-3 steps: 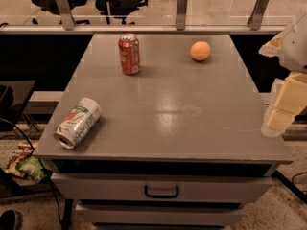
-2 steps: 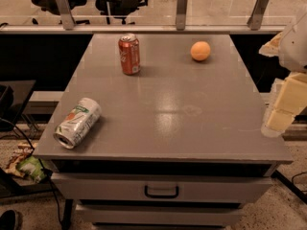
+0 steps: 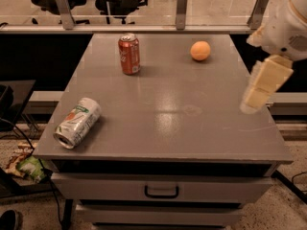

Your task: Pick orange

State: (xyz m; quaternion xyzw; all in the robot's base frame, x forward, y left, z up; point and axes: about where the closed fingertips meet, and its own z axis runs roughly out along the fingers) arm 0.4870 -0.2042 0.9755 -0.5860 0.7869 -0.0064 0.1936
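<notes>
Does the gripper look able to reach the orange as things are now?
Probably yes. The gripper hangs at the right edge of the table, nothing stands between it and the orange, and the red can stands well aside from that path.

1 view | high, front of table (image 3: 192, 133), angled down | mid-range | gripper (image 3: 255, 98) at right edge

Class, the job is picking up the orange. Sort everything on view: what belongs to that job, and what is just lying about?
Job: orange, far right of the table; pincer, at the table's right edge.
Lying about: upright red soda can; silver can on its side.
</notes>
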